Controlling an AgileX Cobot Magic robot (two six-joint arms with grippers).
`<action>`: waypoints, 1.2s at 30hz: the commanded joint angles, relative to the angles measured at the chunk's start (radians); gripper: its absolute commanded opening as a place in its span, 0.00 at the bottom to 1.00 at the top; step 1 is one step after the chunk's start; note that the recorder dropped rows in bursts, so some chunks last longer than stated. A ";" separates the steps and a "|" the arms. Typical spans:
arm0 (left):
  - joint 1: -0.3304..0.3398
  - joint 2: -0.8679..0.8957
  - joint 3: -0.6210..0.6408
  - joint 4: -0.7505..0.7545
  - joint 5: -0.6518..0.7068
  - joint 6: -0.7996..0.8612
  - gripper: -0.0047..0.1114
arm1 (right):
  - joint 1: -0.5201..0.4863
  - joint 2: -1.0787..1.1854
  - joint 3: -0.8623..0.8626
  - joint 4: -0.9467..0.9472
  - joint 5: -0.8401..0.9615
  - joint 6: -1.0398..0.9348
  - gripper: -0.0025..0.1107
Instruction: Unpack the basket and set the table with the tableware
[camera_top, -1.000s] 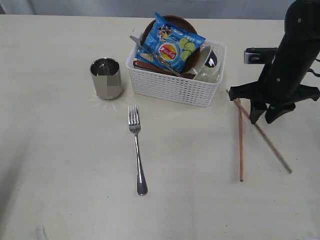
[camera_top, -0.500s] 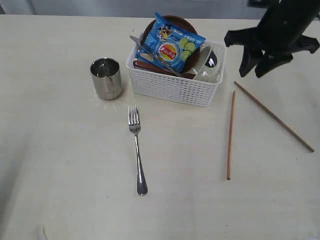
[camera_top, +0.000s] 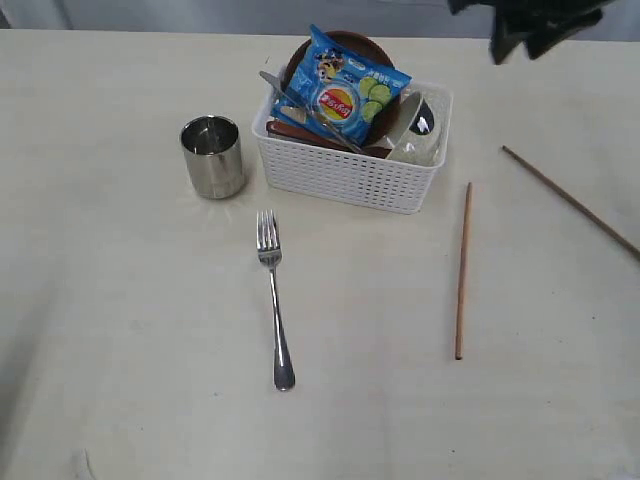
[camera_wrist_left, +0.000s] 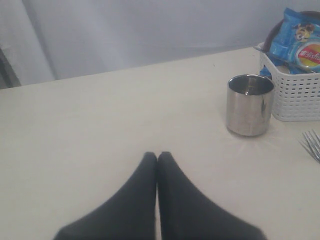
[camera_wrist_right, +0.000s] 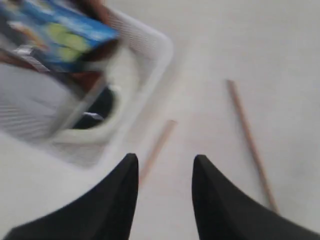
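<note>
Though crowded, basket (camera_top: 345, 182) with crisp packet (camera_top: 345, 97), plate (camera_top: 347, 38), bowl (camera_top: 410, 128), knife (camera_top: 280, 88)

The cup (camera_top: 212, 157) and fork (camera_top: 273, 300) are finished in shiny, mirror-like steel; the basket (camera_top: 345, 178) is moulded in matt plastic; the chopsticks (camera_top: 462, 270) are cut from smooth wood.

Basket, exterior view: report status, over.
Left gripper jaws shut, empty; right gripper jaws open, empty. Basket holds plate, bowl, knife. Cup, fork, both chopsticks out on table. Crisp packet lies over plate.
</note>
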 joint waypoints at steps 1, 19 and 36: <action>0.002 -0.003 0.002 -0.009 -0.007 0.000 0.04 | -0.103 0.077 0.001 -0.266 0.072 0.119 0.30; 0.002 -0.003 0.002 -0.009 -0.007 0.000 0.04 | -0.383 0.390 0.120 -0.264 -0.267 -0.002 0.02; 0.002 -0.003 0.002 -0.009 -0.007 0.000 0.04 | -0.391 0.469 0.120 -0.064 -0.244 -0.159 0.02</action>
